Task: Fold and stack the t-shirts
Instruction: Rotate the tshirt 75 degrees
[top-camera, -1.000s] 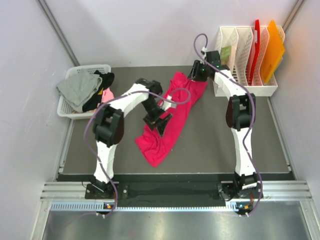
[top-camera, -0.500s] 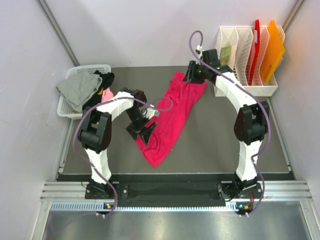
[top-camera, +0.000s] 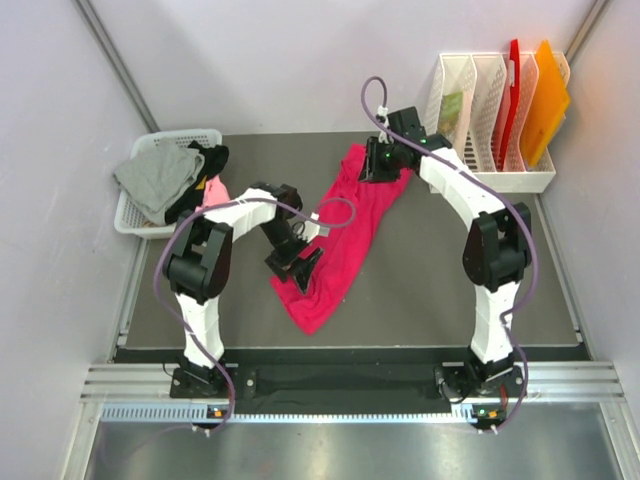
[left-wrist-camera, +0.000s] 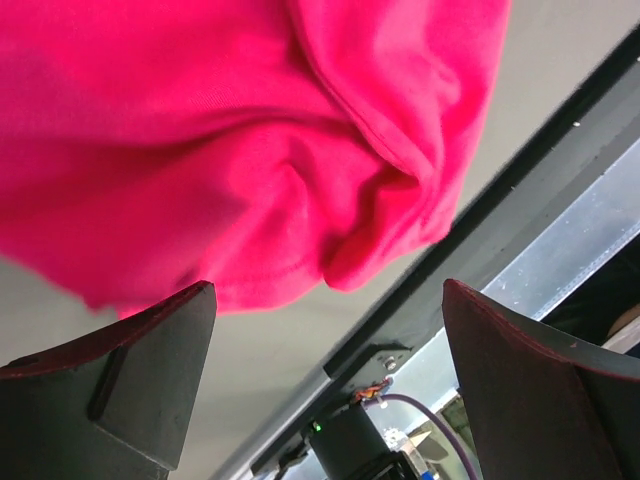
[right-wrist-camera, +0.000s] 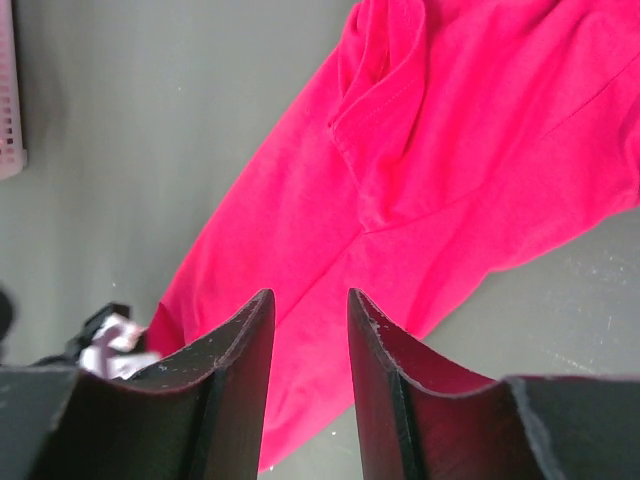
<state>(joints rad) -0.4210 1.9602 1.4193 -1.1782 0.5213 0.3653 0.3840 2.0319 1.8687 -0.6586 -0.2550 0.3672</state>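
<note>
A crimson-red t-shirt (top-camera: 350, 235) lies crumpled in a long diagonal strip on the dark table. My left gripper (top-camera: 293, 262) stands wide open at its left side, low over the table. In the left wrist view this gripper (left-wrist-camera: 328, 288) holds nothing, and the red t-shirt's (left-wrist-camera: 250, 150) bunched hem lies just beyond the fingertips. My right gripper (top-camera: 378, 165) hovers over the shirt's far end. Seen from the right wrist, it (right-wrist-camera: 308, 297) has a narrow gap between the fingers, with the red t-shirt (right-wrist-camera: 450, 180) showing below and nothing pinched. Grey (top-camera: 155, 175), black (top-camera: 205, 160) and pink (top-camera: 212, 188) t-shirts lie heaped at the left.
The heaped shirts sit in a white mesh basket (top-camera: 185, 133) at the table's left edge. A white file rack (top-camera: 490, 180) at the back right holds a red folder (top-camera: 513, 80) and an orange folder (top-camera: 548, 95). The table's black front rail (left-wrist-camera: 520, 180) runs close in front of my left gripper.
My right gripper has slid left and nearer over the shirt's far end, its jaws narrowing. My left gripper has moved left and nearer, still over the shirt's left part.
</note>
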